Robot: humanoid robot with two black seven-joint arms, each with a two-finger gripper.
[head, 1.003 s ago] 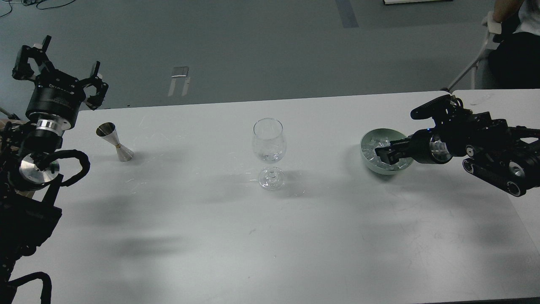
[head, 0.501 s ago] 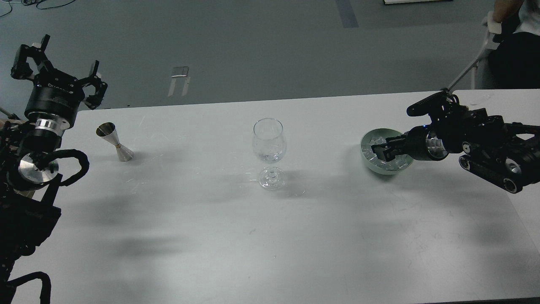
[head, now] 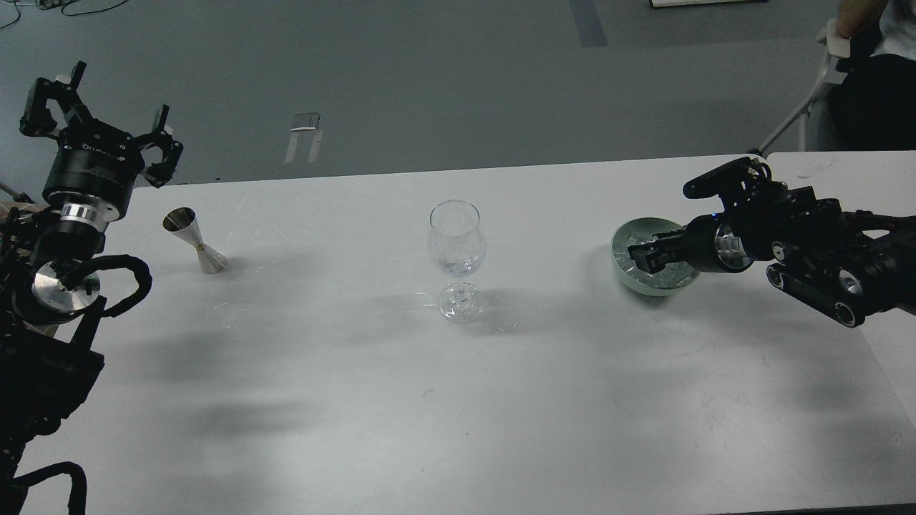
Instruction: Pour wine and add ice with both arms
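At the middle of the white tabletop stands the wine glass, upright on its foot; its bowl shows a faint glint low down, and whether that is the wine or ice cannot be told. To the right of the glass, well apart from it, sits a pale green bowl filled with the ice, small clear cubes heaped inside. The right gripper reaches in from the right and is down inside that bowl among the cubes; it is seen dark and end-on, so I cannot tell whether its fingers are parted or closed on a cube. To the left of the glass, about as far off as the bowl is on the other side, a steel jigger stands upright on the tabletop. Farther left of the glass, beyond the tabletop's corner, the left gripper is raised, its fingers spread wide and grasping nothing.
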